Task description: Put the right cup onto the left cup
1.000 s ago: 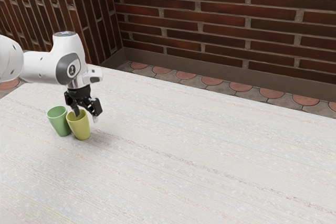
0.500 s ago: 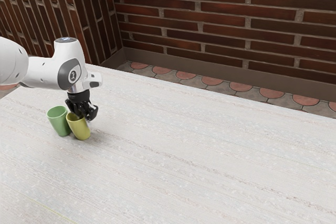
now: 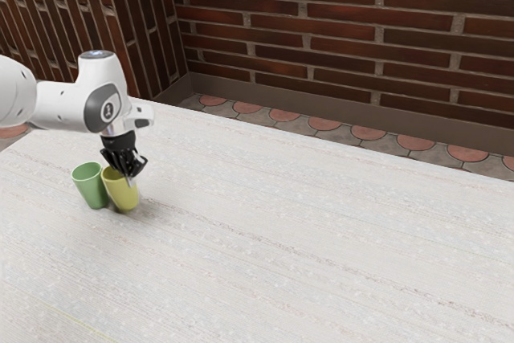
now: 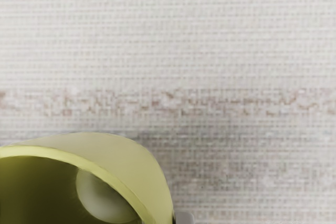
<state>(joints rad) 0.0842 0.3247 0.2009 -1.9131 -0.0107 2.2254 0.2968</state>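
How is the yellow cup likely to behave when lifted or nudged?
The yellow cup should stay stiff, as its wall keeps a clean, smooth curve. Being hollow, it is probably light for its size. It tapers to a base narrower than its mouth, so a push near the top could well tip it, and its round side might then let it roll.

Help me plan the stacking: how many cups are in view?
2: the green cup, toward the exterior view's left, and the yellow cup just beside it, at the jaws. Another could be hidden behind the arm.
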